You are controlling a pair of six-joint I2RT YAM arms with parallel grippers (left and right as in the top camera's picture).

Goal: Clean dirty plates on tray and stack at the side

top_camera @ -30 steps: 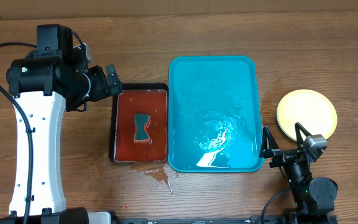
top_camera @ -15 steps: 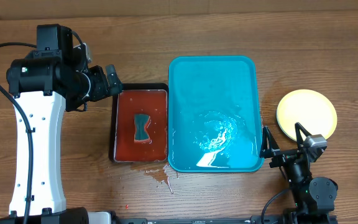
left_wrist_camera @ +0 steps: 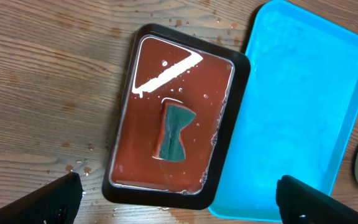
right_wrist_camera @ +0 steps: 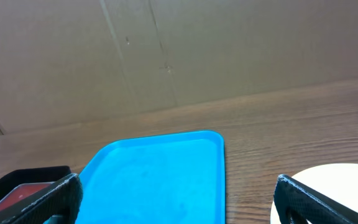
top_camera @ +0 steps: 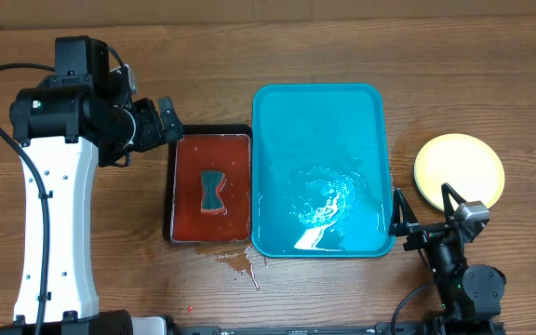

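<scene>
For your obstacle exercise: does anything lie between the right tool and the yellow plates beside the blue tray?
Nothing visible does. The open right tool sits close to the plates, with only bare table between them.

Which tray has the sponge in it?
The smaller black tray, beside the blue tray; the sponge lies in its red liquid. The blue tray holds no sponge.

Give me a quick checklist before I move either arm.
1. The blue tray emptied: ok, only water left.
2. The plates set right of the tray: ok; stack count cannot tell.
3. The left jaws open, empty: ok.
4. The right jaws open, empty: ok.
5. The teal sponge in the black tray: ok.
6. The table dry: not ok, reddish spill near the black tray.
</scene>
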